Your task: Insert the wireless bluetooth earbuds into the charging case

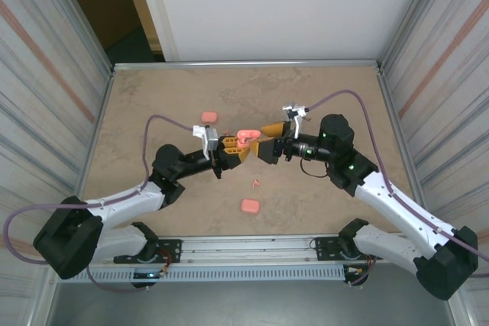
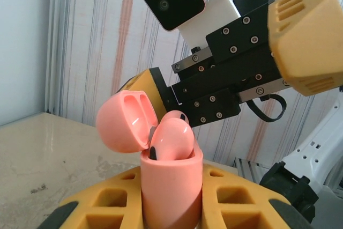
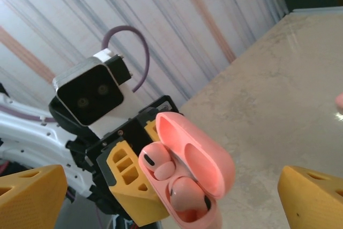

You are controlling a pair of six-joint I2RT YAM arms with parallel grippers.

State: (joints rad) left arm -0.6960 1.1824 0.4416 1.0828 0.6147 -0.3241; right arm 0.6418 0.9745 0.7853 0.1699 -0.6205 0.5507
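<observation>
Left claw (image 1: 234, 150) gripped case (image 2: 171, 186) upright, lid (image 2: 126, 119) open; two earbuds (image 2: 172, 139) sat inside. Right claw (image 1: 263, 145) stood wide open, empty, just beside case. Insertion looked done; next you needed to close lid gently.

light: bright, even, diffuse, from overhead
shadows: soft, faint on the table (image 1: 321, 97)
glare: mild sheen on charging case (image 2: 126, 122) lid; table glossy upper right, right wrist view
focus: top view sharp; wrist backgrounds slightly soft
distortion: slight at top-view edges
</observation>
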